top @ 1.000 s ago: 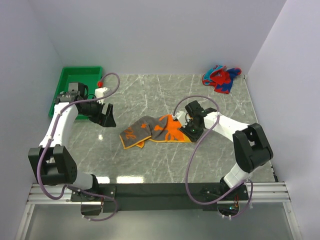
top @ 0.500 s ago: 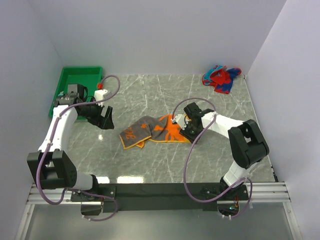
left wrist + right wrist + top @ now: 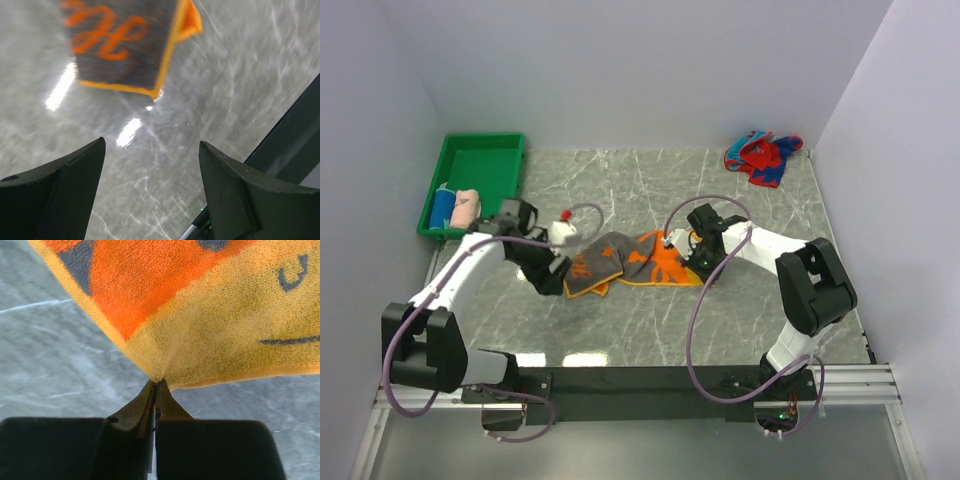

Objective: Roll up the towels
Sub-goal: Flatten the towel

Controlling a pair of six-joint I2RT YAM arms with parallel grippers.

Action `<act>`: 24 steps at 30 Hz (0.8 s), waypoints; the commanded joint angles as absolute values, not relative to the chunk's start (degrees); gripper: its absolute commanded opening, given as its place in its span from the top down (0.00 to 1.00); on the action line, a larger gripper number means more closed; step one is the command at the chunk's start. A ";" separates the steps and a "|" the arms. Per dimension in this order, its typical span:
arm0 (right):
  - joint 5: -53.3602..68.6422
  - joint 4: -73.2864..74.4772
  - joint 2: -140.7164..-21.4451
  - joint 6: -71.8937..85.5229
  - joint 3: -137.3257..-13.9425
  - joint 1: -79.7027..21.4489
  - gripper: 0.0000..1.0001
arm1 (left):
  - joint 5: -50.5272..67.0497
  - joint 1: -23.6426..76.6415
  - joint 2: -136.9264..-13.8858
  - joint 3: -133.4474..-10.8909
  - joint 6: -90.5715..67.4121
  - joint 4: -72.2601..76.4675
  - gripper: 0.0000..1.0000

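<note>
So the orange towel [image 3: 635,258] is lying mid-table, long axis running left to right across the robot, with the left end a touch closer to the bases; it's partly folded, grey side with orange letters showing on the left half, bright orange on the right.

The right gripper [image 3: 156,385] is clamped tight on the right end; in its wrist view the fingers are pressed together with a bit of the yellow-orange edge pinched between the tips and the cloth fanning away from them.

The left gripper [image 3: 151,150] is spread wide with nothing in it; it sits at the towel's left end, and in its own view the grey corner lies just ahead of the fingertips and a bit to the left of centre, not between them yet; that view is blurry, so I can't say whether the tips touch the table [image 3: 620,190].

What matters, I'd say, is that each arm sits at one short end of the same towel, so the roll would run along that long axis; the left one is the nearer arm for the grey end and would need to go forward and slightly sideways to get the edge.

Other stuff: the red-and-blue towel [image 3: 763,157] is bunched up in the far right corner, well away from both arms; the blue towel [image 3: 442,206] and pink towel [image 3: 466,208] look rolled already and sit side by side at the near end of the tray [image 3: 485,165].
</note>
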State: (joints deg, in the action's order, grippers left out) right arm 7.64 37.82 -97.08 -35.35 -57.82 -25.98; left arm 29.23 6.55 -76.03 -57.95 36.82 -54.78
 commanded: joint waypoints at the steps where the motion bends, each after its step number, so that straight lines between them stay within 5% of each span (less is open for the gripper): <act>1: 11.59 42.45 -96.25 -32.52 -61.42 -24.79 1.00 | 23.48 11.24 -75.32 -52.93 40.69 -47.65 0.20; 24: 14.94 48.25 -93.87 -27.16 -67.50 -20.39 1.00 | 14.51 23.90 -91.57 -47.90 39.99 -33.49 0.42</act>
